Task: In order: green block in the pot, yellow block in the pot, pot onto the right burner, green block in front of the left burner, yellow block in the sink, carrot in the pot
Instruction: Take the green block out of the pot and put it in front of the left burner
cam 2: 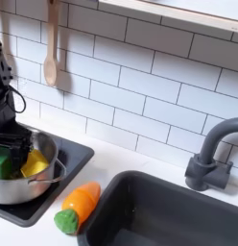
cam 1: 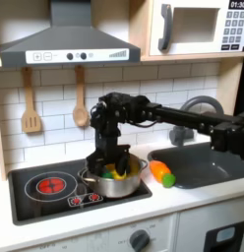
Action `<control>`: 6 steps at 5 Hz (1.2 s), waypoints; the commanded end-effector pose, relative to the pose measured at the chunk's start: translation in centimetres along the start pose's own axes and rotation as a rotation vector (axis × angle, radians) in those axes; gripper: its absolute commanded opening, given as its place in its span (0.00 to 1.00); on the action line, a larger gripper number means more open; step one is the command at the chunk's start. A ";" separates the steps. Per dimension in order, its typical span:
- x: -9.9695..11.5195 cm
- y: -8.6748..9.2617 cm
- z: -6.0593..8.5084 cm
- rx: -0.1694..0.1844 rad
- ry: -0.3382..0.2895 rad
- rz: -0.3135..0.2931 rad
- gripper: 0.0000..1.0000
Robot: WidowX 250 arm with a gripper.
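Observation:
The steel pot (cam 1: 116,183) (cam 2: 39,183) stands on the stove's right burner in the first exterior view. Inside it lie the green block (cam 2: 5,164) (cam 1: 105,173) and, beside it, the yellow block (cam 2: 35,166) (cam 1: 119,175). My gripper (cam 1: 107,163) (cam 2: 10,151) reaches down into the pot with its fingers (cam 2: 19,152) right at the green block. The fingers are open, not closed on the block. The orange carrot (cam 1: 161,173) (cam 2: 77,206) lies on the counter between the pot and the sink (cam 1: 214,169) (cam 2: 159,213).
The left burner (cam 1: 50,184) glows red on the black stovetop. A grey faucet (cam 1: 198,108) (cam 2: 213,154) rises behind the sink. Two wooden utensils (cam 1: 80,103) (cam 2: 51,48) hang on the tiled wall, and stove knobs (cam 1: 141,238) sit below the counter's front edge.

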State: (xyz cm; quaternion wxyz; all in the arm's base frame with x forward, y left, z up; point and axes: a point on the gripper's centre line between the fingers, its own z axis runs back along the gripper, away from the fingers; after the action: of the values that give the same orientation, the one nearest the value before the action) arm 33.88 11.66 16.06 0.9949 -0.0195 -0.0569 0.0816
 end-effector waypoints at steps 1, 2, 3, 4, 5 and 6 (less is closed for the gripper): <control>-0.6 0.0 -0.4 0.001 -0.002 0.013 1.00; -0.4 -0.2 -0.1 -0.002 -0.016 0.005 0.85; -0.6 -0.1 -0.2 0.010 -0.015 0.025 0.00; -0.6 -0.4 -0.4 0.002 -0.020 0.039 0.00; -0.7 -0.6 0.1 0.003 -0.034 0.046 0.00; -0.5 -0.8 0.5 0.004 -0.049 0.049 0.00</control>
State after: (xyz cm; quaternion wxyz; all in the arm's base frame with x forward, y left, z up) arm 33.44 10.62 16.45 0.9917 -0.0153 -0.0788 0.1007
